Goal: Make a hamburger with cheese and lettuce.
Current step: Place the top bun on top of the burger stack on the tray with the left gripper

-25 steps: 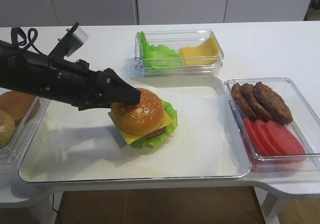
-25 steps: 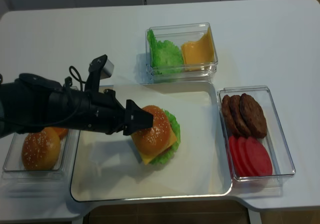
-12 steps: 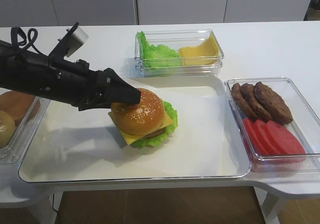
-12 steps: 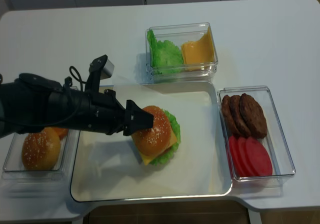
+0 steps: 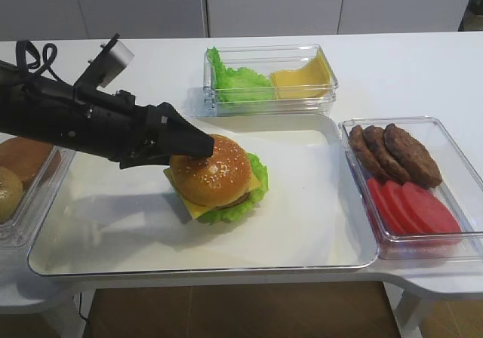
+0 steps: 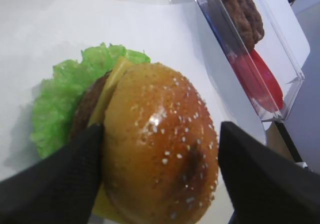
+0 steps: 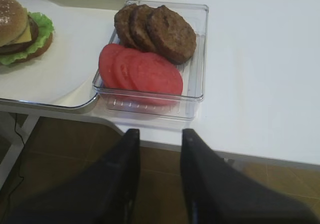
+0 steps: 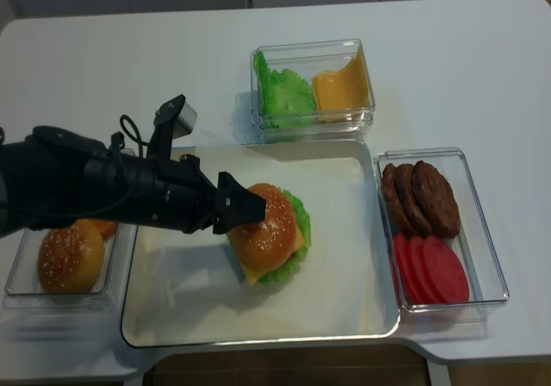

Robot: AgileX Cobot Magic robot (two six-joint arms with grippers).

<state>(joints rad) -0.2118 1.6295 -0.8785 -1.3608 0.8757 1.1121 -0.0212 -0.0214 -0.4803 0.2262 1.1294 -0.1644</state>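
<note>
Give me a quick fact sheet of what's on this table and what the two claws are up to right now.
Centre tray: holds the hamburger
Burger layers: sesame bun on top, cheese, patty, lettuce
Left claw: fingers either side of the top bun, spread wide
Right claw: open, holding nothing, hanging off the table's near edge
Back box: loose lettuce leaves and cheese slices
Right box: spare patties and tomato slices
Left box: extra buns
</note>
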